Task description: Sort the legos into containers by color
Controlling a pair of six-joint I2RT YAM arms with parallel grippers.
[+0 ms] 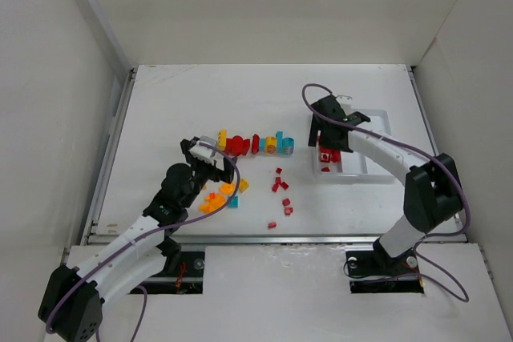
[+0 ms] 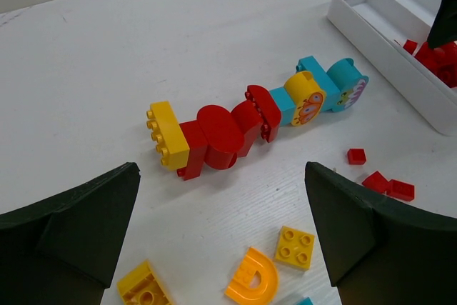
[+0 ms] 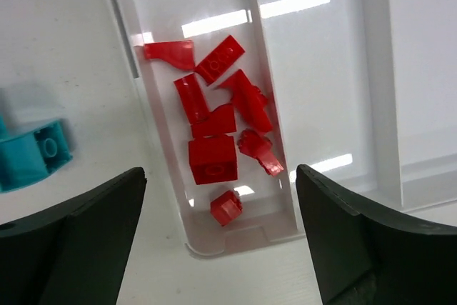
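Observation:
A joined row of yellow, red and cyan legos [image 2: 243, 123] lies in the middle of the table [image 1: 256, 145]. My left gripper [image 2: 221, 248] is open and empty high above loose pieces: a yellow square plate [image 2: 295, 246], an orange arch [image 2: 252, 276] and a yellow brick [image 2: 145, 287]. My right gripper [image 3: 221, 248] is open and empty over the near end of the white tray's [image 3: 253, 48] left compartment, which holds several red legos [image 3: 213, 156]. The other compartments that show are empty. From above, the left gripper [image 1: 210, 159] is beside the row and the right gripper [image 1: 327, 143] is over the tray [image 1: 385, 116].
Small red bricks [image 1: 280, 186] lie scattered between the row and the table's near edge, some showing in the left wrist view [image 2: 385, 185]. An orange and yellow cluster [image 1: 220, 196] lies under the left arm. A cyan brick [image 3: 32, 155] sits left of the tray. White walls enclose the table.

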